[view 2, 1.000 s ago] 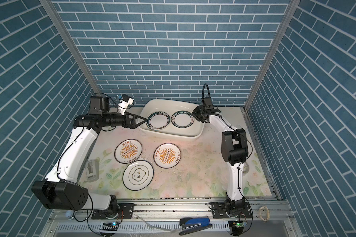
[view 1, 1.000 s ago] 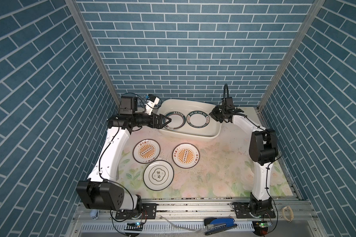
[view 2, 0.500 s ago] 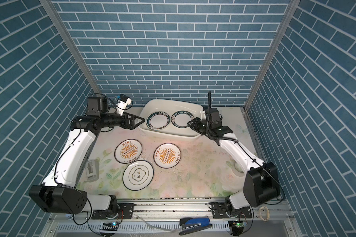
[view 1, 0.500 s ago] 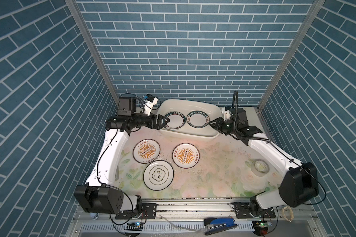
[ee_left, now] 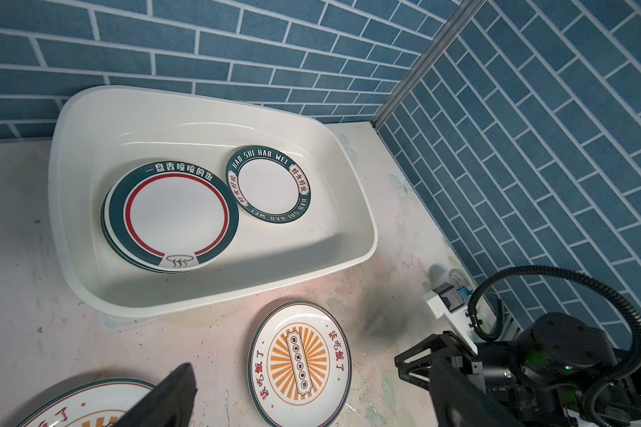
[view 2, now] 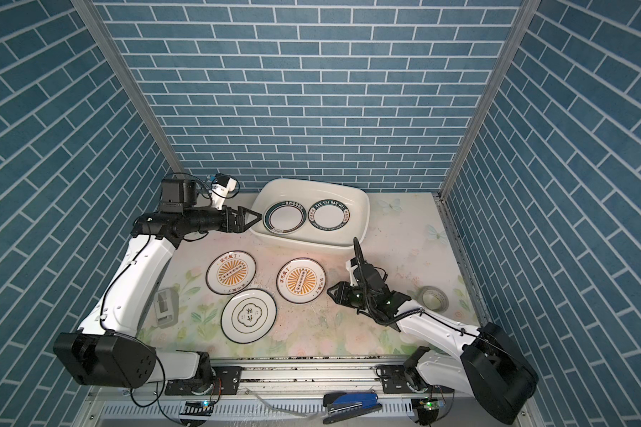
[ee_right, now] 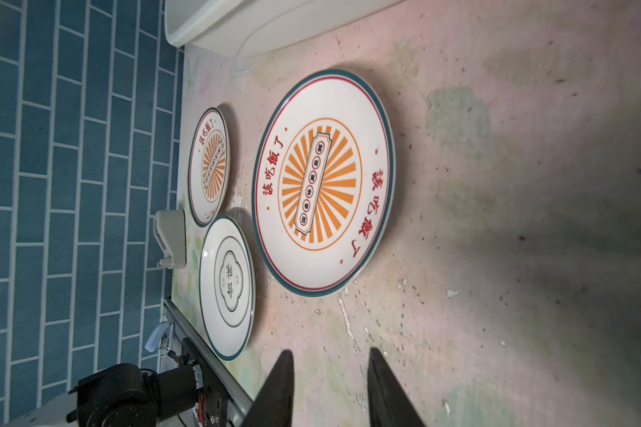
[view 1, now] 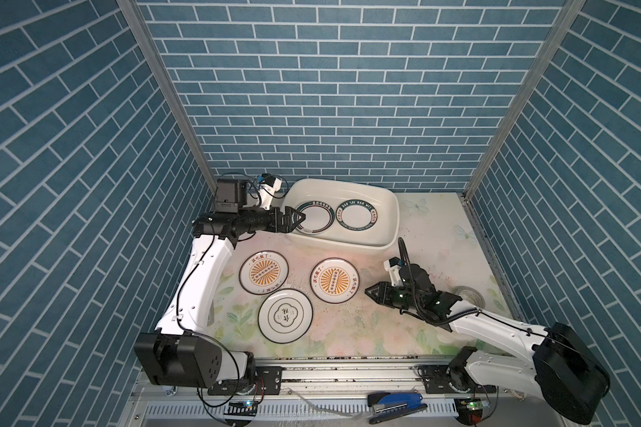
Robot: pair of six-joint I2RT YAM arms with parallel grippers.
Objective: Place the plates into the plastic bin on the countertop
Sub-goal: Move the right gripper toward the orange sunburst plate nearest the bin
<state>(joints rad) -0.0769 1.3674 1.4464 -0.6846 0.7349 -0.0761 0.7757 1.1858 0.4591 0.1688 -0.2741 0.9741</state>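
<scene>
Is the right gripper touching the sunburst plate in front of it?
Apart. The right wrist view shows bare countertop between the right gripper and the sunburst plate.

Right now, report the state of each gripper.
Left gripper: open wide, holding nothing.
Right gripper: open, nothing between its fingers.

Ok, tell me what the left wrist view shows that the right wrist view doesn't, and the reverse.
Only the left wrist view: the inside of the bin, with a red-ringed plate on top of a stack and a lettered plate next to it.
Only the right wrist view: the clover plate and a grey box.
Both: the sunburst plate, the second sunburst plate (cut off in the left wrist view), the bin's outer wall, the countertop, and the right gripper, open and empty.
</scene>
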